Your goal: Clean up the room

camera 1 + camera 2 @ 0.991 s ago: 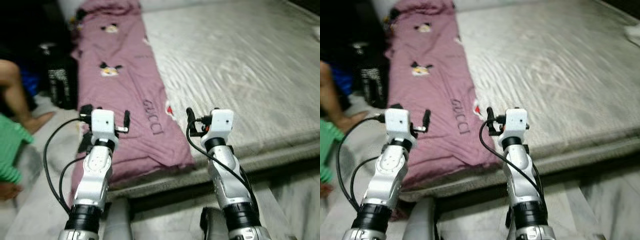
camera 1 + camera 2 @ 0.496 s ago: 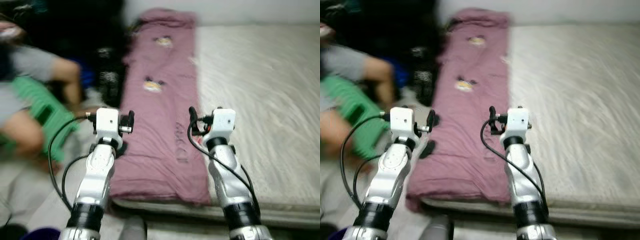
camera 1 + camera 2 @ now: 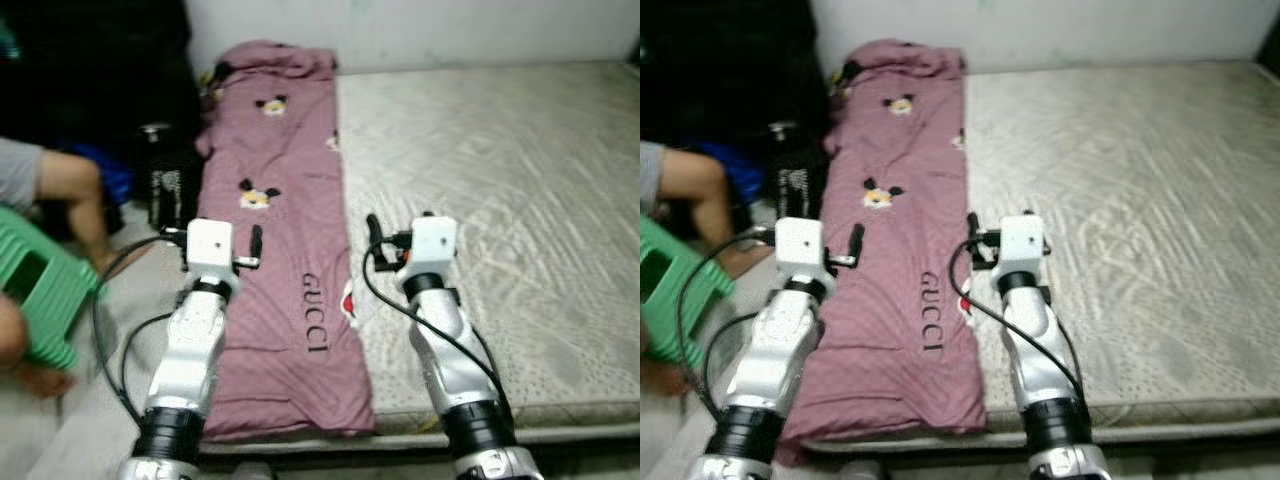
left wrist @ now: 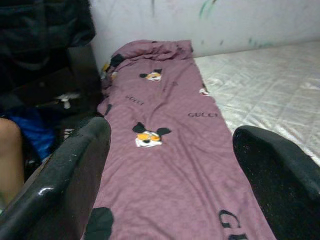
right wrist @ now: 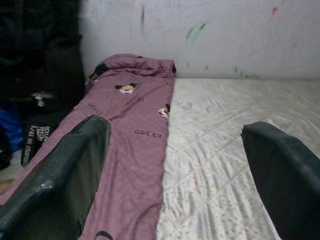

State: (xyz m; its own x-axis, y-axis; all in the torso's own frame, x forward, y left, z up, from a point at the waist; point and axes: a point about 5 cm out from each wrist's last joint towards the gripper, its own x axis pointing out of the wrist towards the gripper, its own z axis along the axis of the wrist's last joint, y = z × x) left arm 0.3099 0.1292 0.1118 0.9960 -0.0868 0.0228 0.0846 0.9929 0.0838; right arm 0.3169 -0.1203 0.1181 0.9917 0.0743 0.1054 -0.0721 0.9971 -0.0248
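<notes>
Left gripper (image 3: 256, 243) was held up over the near left part of the bed, above the purple blanket (image 3: 280, 270), fingers spread wide and holding nothing; the wrist view showed both black fingers (image 4: 70, 170) well apart with cloth between them. Right gripper (image 3: 372, 232) was raised level with it, just right of the blanket's right edge, over the bare grey mattress (image 3: 500, 180), likewise spread and empty.

Blanket: long strip laid along the mattress's left side, near end at the mattress edge, far end bunched against the white wall (image 5: 200, 30). Cartoon prints and lettering on it. It lay fairly flat, lightly wrinkled.

Further out: a person's knee (image 3: 75, 180) and a green plastic stool (image 3: 40, 300) on the floor at left; a black bag (image 3: 165, 185) beside the bed's left edge.

Change over the last second: the whole view swung and then settled. A second ago the bed ran slantwise; half a second ago the picture was blurred with the blanket near the centre; at this moment the bed sat squarely ahead and sharper. That was camera motion from the robot turning, not the things shifting. Both arms stayed raised throughout and moved higher.

Judgement: robot had squared up to the bed, blanket within reach. Whether the blanket needed folding or was already laid out as wanted, I couldn't tell.
</notes>
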